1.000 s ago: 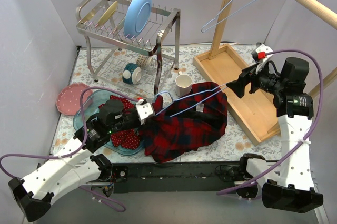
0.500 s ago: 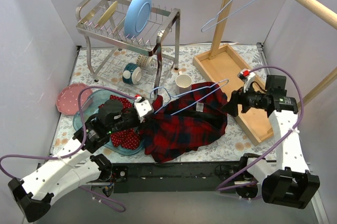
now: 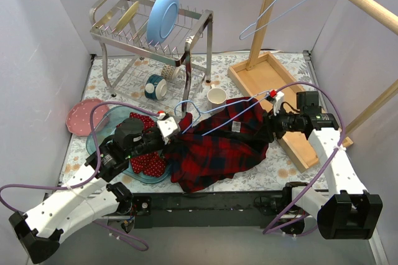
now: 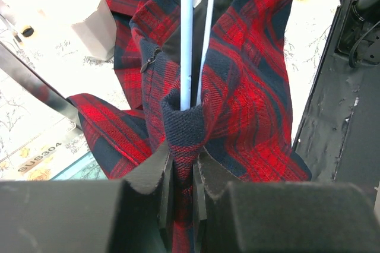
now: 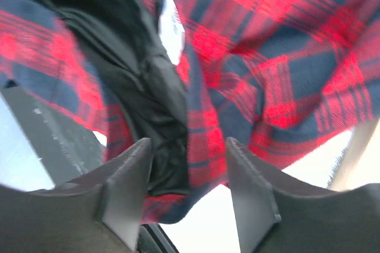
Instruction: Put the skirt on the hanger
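Note:
A cloth, bright red with white dots, lies in a clear blue tray under my left arm; no gripper holds it. A light blue wire hanger lies pushed into the dark red-and-navy plaid skirt. My left gripper is shut on a fold of that plaid skirt beside the hanger's wires; in its wrist view cloth fills the jaws. My right gripper is open at the plaid skirt's right edge; in its wrist view the cloth's hem lies between the fingers.
A dish rack with a blue plate stands at the back left. A white cup sits behind the plaid skirt. A wooden tray with a wooden rail lies at the right; a second hanger hangs there. A pink plate lies far left.
My right gripper has come down and to the left, from above the wooden tray to the plaid skirt's right edge. My left gripper has kept its hold and barely moved.

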Controlling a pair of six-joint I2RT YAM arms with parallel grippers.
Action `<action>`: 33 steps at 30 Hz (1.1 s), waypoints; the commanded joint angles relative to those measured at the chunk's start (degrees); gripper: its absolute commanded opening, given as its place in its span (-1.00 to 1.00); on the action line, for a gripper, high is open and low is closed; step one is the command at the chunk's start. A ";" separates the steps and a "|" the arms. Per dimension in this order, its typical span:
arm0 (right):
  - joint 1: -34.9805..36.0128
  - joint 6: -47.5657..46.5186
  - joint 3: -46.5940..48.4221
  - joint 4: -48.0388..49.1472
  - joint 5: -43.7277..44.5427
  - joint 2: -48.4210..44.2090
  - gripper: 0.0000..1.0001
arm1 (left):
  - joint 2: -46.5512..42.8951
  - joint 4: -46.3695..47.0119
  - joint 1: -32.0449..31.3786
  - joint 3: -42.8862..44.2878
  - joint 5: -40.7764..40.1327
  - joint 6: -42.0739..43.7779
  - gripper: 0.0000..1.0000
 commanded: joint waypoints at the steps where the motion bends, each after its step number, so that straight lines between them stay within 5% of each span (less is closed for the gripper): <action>1: 0.13 1.64 -0.38 2.17 5.64 0.42 0.08 | -1.97 2.06 0.22 0.78 0.11 -0.52 -1.00; 3: 0.13 2.16 -0.20 2.86 7.14 0.16 -0.09 | -2.06 1.54 0.22 0.96 0.02 -0.35 -1.00; 6: -0.04 2.87 1.29 3.31 9.51 -0.63 -0.84 | -1.71 0.92 0.22 0.78 0.28 0.18 -1.00; 8: -0.74 2.96 3.39 3.48 11.78 -1.25 -0.97 | -1.19 0.22 0.22 0.87 0.81 0.62 -1.00; 22: -6.72 3.92 17.19 6.65 15.40 0.33 -0.97 | 4.70 -3.30 0.22 3.33 3.36 3.35 -1.00; 33: -6.72 3.31 21.42 5.24 10.13 1.04 -0.97 | 14.54 -4.44 0.05 7.71 2.31 3.52 -1.00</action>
